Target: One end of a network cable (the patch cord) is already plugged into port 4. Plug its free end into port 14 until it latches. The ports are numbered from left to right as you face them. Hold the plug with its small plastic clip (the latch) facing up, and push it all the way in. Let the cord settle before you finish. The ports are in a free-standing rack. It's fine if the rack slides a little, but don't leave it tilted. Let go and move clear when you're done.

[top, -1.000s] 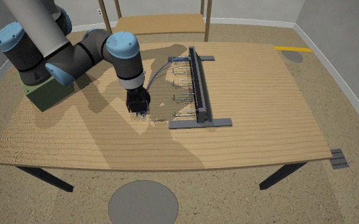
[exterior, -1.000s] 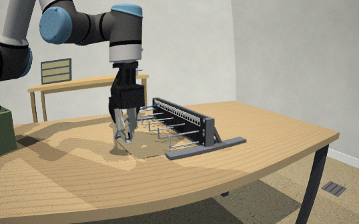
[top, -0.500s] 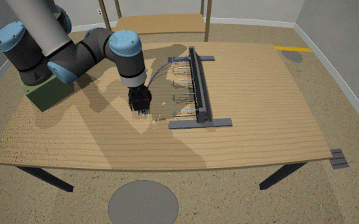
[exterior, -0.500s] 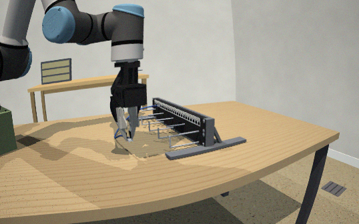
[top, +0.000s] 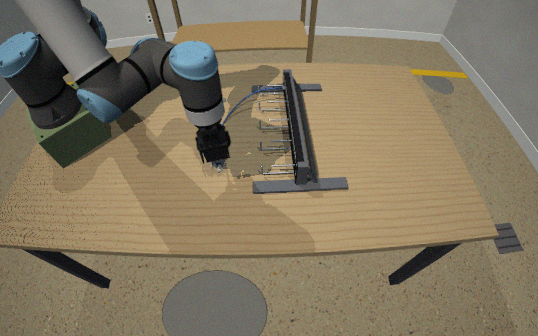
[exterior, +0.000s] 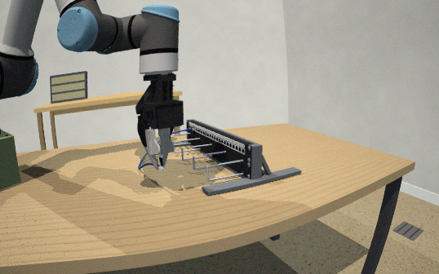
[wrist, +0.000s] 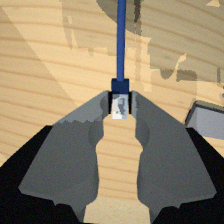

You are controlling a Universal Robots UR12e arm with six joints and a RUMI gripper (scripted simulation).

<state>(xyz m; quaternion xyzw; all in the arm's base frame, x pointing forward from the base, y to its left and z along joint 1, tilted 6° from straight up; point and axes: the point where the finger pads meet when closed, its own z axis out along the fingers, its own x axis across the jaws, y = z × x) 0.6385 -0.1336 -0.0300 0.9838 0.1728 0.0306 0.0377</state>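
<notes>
Gripping one clear plug [wrist: 119, 106] on one blue cord [wrist: 120, 40], my claw [wrist: 120, 111] hangs near one rack [top: 298, 135] on the table [top: 396, 165].

The top view looks steeply down from high over the table's [top: 371, 165] near edge, taking in the whole top, with the gripper [top: 217, 165] left of the rack [top: 298, 135]. The exterior view stands low off a corner, facing the gripper [exterior: 158, 163] side-on. The wrist view sits close behind the fingers. All three share the plug [wrist: 119, 106].
</notes>
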